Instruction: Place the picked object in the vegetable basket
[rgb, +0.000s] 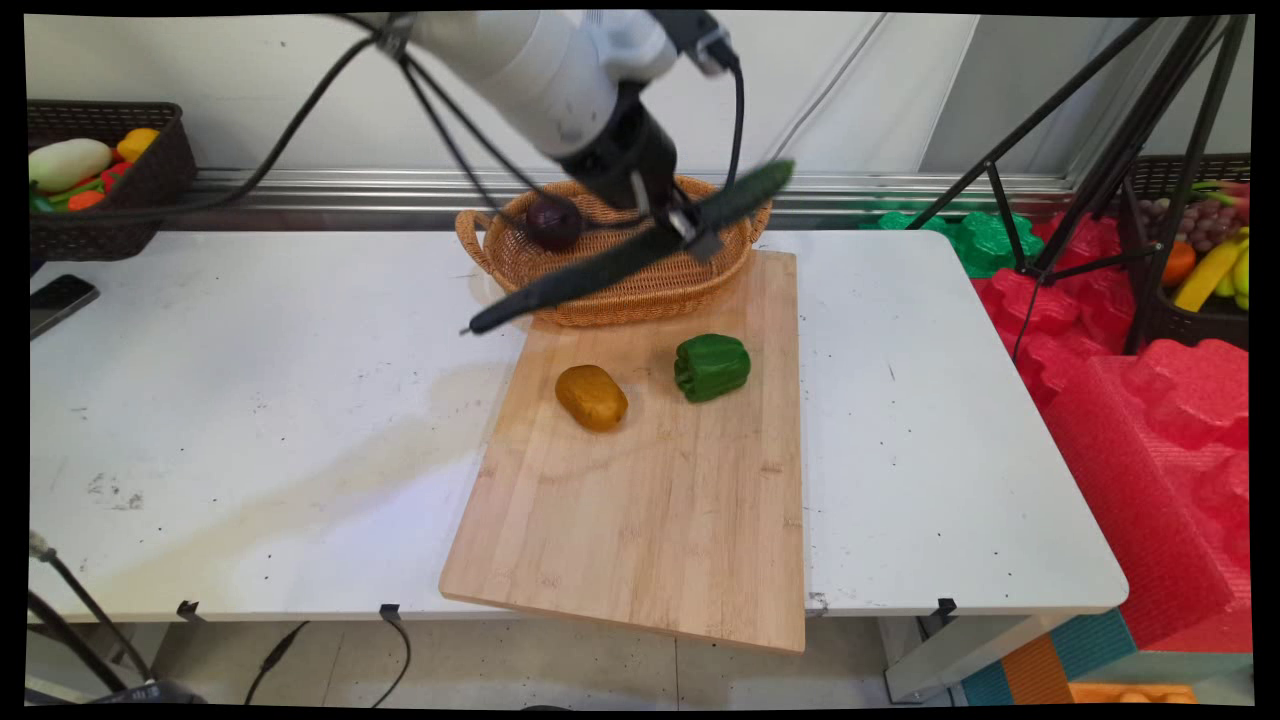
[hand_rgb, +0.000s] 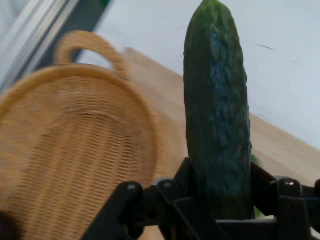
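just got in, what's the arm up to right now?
The gripper is shut on a cucumber, gripped near its middle and held tilted in the air over the wicker basket. A red onion already lies in the basket. On the cutting board in front sit a potato and a green pepper, apart from each other and untouched.

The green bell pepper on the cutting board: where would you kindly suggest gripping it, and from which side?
Probably from straight above, closing across the green bell pepper's lobed sides at mid-body. It lies on the wooden cutting board with open board all round; the potato sits well apart, so the jaws should have room.
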